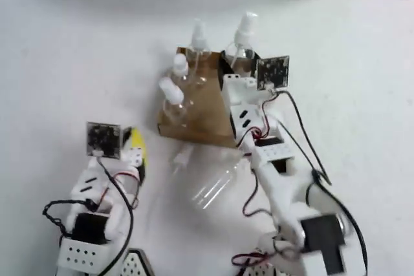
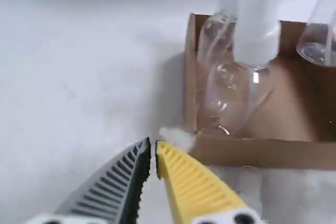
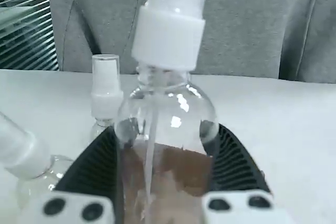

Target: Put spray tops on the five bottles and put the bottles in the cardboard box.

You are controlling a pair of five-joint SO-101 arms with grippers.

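Observation:
The cardboard box [image 1: 206, 130] sits mid-table and holds several clear bottles with white spray tops, such as one at the back [image 1: 197, 44] and one at the front left [image 1: 173, 98]. My right gripper [image 1: 239, 69] is shut on a topped bottle [image 1: 243, 35] standing upright at the box's back right corner; its black fingers [image 3: 97, 163] press both sides of that bottle [image 3: 168, 114]. Another clear bottle [image 1: 217, 182] lies on the table in front of the box, a loose white spray top [image 1: 182, 156] to its left. My left gripper [image 2: 152, 148] is shut and empty, close to that white top [image 2: 177, 138].
The box's near wall [image 2: 252, 150] rises right ahead of the left gripper. White tabletop [image 1: 77, 63] spreads to the left and far side. Cables trail from the right arm [image 1: 304, 153]. Grey chairs stand behind the table [image 3: 294, 24].

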